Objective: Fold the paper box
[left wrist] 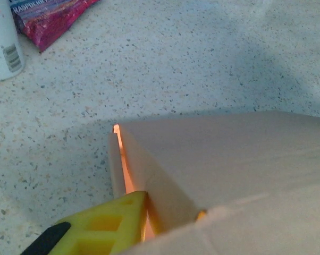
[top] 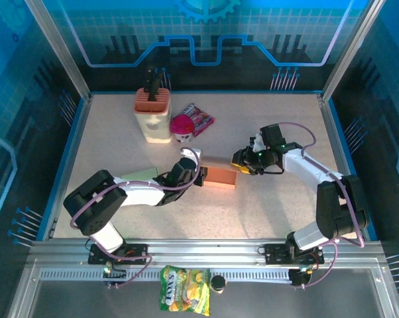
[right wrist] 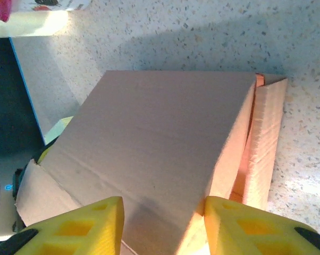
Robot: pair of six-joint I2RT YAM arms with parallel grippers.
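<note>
- The paper box (top: 219,177) lay on the counter (top: 279,212) near its middle, between the two arms, its broad brown panel facing up.
- The right end effector (top: 242,161) met the box at its right end. In the right wrist view the end effector (right wrist: 164,204) stood astride that end, with cardboard filling the gap between the two yellow fingers (right wrist: 255,231). It was still closing on the box at a middling width, to brace it.
- In that same view a narrow side flap (right wrist: 263,138) stood just outside the box wall, not yet tucked in.
- The left end effector (top: 188,173) sat at the box's left end. The left wrist view showed one yellow finger (left wrist: 109,226) touching the box (left wrist: 229,159) at the foot of a lit slit (left wrist: 125,170) between two panels. The second finger was hidden, but that end effector stood narrow; I could not tell whether it held anything.
- The step in hand appeared to be closing the left end of the box.
- To do it well, the right side should hold steady and low so the box does not slide or lift.
- The left finger should push along the crease, not across the panel, so the card bends at the score.
- Pressure should stay light, as thin card buckles easily.
</note>
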